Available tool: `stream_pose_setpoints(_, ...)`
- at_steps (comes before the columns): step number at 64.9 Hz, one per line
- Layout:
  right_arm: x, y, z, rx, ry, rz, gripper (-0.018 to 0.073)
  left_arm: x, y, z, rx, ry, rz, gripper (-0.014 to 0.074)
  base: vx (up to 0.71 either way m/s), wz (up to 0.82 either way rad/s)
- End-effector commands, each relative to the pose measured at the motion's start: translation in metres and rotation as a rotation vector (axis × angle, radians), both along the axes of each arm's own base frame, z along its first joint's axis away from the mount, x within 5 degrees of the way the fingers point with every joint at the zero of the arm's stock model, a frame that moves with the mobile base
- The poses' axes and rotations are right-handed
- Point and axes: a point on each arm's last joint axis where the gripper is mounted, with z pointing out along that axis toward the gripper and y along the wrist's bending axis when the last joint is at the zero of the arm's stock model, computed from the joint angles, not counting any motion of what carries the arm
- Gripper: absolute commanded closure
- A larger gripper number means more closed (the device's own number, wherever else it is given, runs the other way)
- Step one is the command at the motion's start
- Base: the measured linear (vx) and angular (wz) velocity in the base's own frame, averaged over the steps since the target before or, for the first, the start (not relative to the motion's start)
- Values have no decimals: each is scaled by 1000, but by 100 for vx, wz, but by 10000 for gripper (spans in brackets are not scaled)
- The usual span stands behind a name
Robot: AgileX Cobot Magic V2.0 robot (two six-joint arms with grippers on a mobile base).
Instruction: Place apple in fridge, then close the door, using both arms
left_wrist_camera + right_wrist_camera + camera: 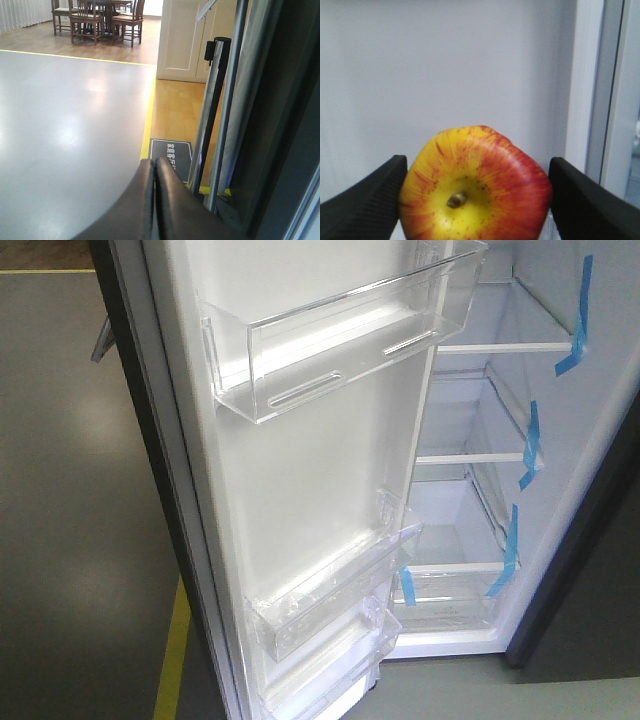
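holding: the right gripper (477, 167) has a black finger pressed to each side of the apple (475, 185), so the fruit is clamped between them
apple: red with a yellow face, its stem dimple turned to the right wrist camera; a plain white wall is behind it and a pale frame edge to its right; whether it is inside the fridge (600, 430), or on which shelf, cannot be told
left gripper (155, 167): fingers closed flat against each other with nothing between them, beside dark grey upright panels
door (320, 470): swung wide from the fridge, white inner face to the front camera
upper door bin (340, 350): clear plastic, hung high on the door; only the white door face shows through it
lower door bin (330, 600): clear plastic, low on the door, another below it
glass shelves (500, 345): three levels inside the fridge, over a clear drawer (445, 595) at the bottom
blue tape (578, 315): strips where each shelf meets the fridge's right wall
floor (80, 490): grey, with a yellow line (172, 660) near the door's foot
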Motion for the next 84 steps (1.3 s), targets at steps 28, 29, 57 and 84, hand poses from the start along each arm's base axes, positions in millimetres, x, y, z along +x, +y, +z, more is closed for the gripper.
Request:
stream_pose_setpoints(28, 99, 16, -16, 62, 41, 229, 564, 1, -1, -3, 4, -59, -9, 601, 0, 0)
stream_pose_setpoints(29, 101, 16, -18, 63, 47, 230, 564, 1, -1, -3, 4, -59, -9, 601, 0, 0)
stream_pose_setpoints(57, 117, 17, -34, 42, 79, 241, 517, 1, -1, -3, 4, -59, -9, 601, 0, 0)
stream_pose_setpoints(84, 117, 18, -38, 29, 97, 264, 98, 1, -1, -3, 4, -59, -9, 601, 0, 0)
